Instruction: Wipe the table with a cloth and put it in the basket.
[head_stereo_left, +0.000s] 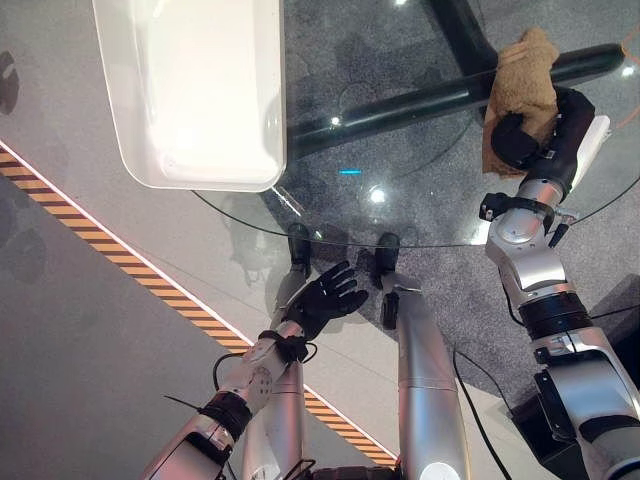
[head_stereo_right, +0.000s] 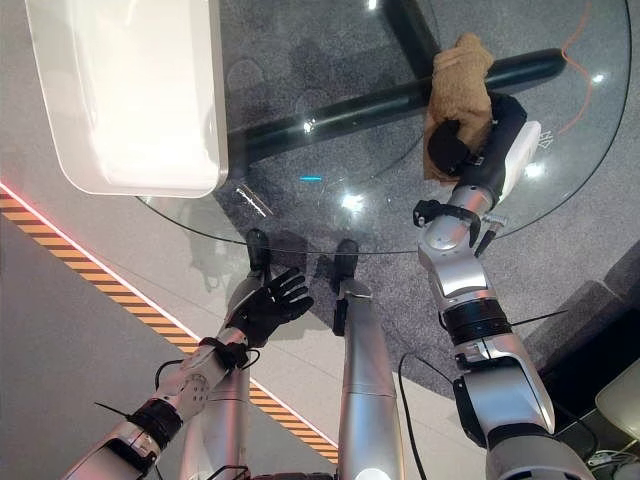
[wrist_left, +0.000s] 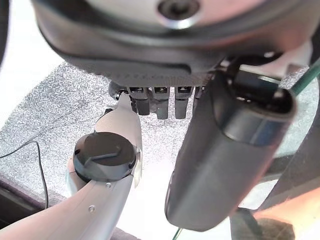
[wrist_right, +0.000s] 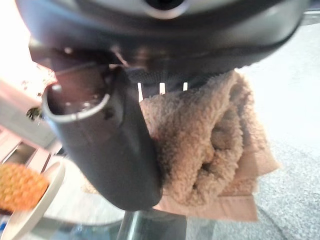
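On the right side of the round glass table (head_stereo_left: 420, 150), a tan fleecy cloth (head_stereo_left: 522, 85) is grasped by the right hand (head_stereo_left: 530, 135), its fingers and thumb curled round the bunched fabric. At the table's far left, a white basket (head_stereo_left: 190, 90) is seen. Below the near edge, the left hand (head_stereo_left: 325, 295) is held with fingers spread and relaxed.
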